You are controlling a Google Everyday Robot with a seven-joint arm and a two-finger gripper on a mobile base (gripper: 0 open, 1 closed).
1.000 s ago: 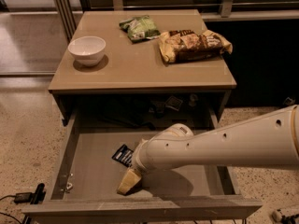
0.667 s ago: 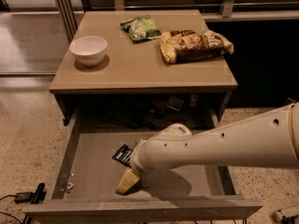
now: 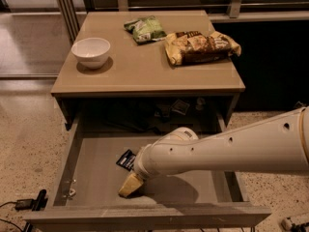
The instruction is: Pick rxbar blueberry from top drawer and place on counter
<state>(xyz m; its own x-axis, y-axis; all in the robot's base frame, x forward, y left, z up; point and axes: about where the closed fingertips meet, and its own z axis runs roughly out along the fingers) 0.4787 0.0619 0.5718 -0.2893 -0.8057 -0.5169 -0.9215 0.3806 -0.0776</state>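
Observation:
The top drawer [image 3: 91, 170] stands pulled open below the counter [image 3: 145, 69]. The rxbar blueberry [image 3: 126, 160], a small dark navy wrapper, lies flat on the drawer floor near the middle; the arm covers its right end. My gripper [image 3: 129, 185] reaches down into the drawer from the right, its tan fingertip [image 3: 128, 186] low over the drawer floor, just in front of the bar.
On the counter stand a white bowl [image 3: 91, 51] at the left, a green chip bag [image 3: 144, 29] at the back and a yellow-brown bag [image 3: 200, 46] at the right. Dark items lie in the cabinet behind the drawer. Cables lie on the floor at the lower left.

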